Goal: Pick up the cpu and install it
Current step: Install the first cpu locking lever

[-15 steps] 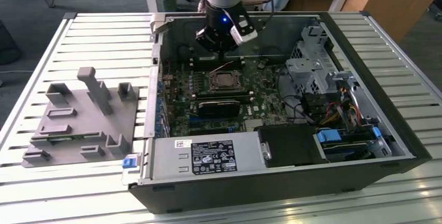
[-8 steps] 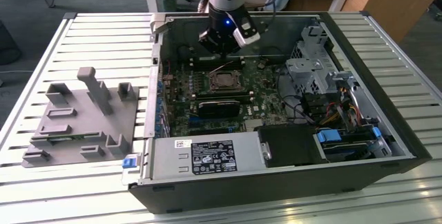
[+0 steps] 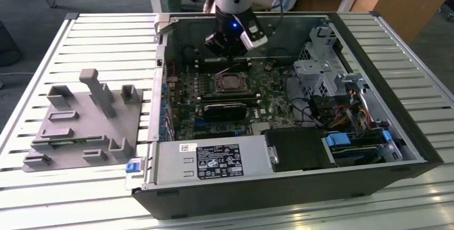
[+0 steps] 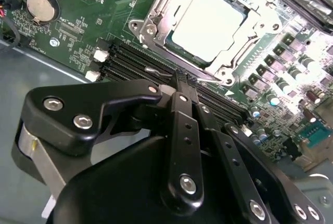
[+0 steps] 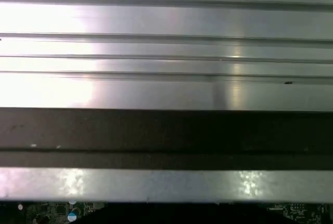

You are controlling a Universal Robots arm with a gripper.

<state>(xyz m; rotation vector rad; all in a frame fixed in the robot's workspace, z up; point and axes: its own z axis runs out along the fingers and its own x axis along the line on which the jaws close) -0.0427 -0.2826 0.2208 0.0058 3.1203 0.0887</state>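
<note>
Already cpu [image 4: 210,24] in socket, beyond tool [image 4: 179,81].

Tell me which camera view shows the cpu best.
The second wrist view: the cpu is large there, its pale silvery top sitting in the socket frame on the motherboard. The exterior view shows the cpu as a small square in the open computer case, near the claw.
</note>
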